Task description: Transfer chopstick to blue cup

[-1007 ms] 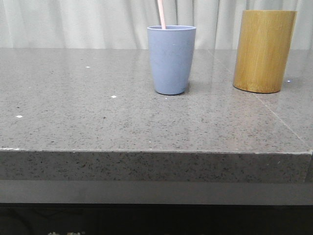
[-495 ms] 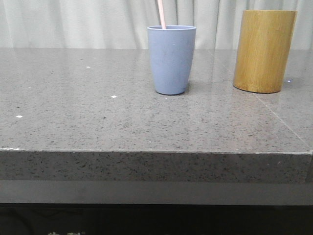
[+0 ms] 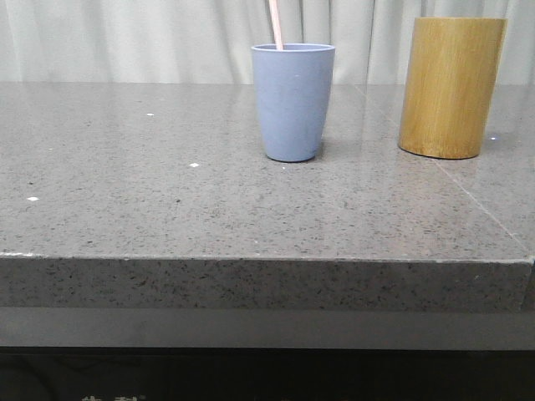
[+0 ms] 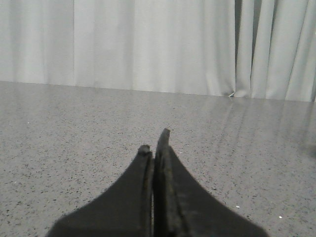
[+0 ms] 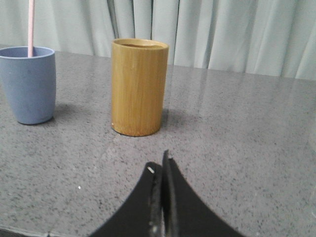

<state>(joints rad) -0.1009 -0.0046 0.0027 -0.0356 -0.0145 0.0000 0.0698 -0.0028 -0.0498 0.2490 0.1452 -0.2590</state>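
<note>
Left gripper (image 4: 154,140): fingers pressed together, nothing held, bare countertop (image 4: 74,128) ahead. Blue cup (image 3: 292,102) seen mid-table; chopstick (image 3: 275,23) stood inside it, long axis near upright, top leaned slightly left. Bamboo cylinder (image 3: 450,87) well apart to right. Right gripper (image 5: 160,165): pressed together, empty, nearer arm. Transfer judged done; no further reach needed.

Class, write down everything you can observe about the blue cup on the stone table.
The blue cup is a matte light-blue tumbler that looks like plastic, with faint specks, no handle, and walls tapering to a narrower base. It stands upright on the grey speckled table, apart from the taller bamboo cylinder at its right. A thin pink chopstick rises from its open mouth, leaning a little. Neither hand touches it.
</note>
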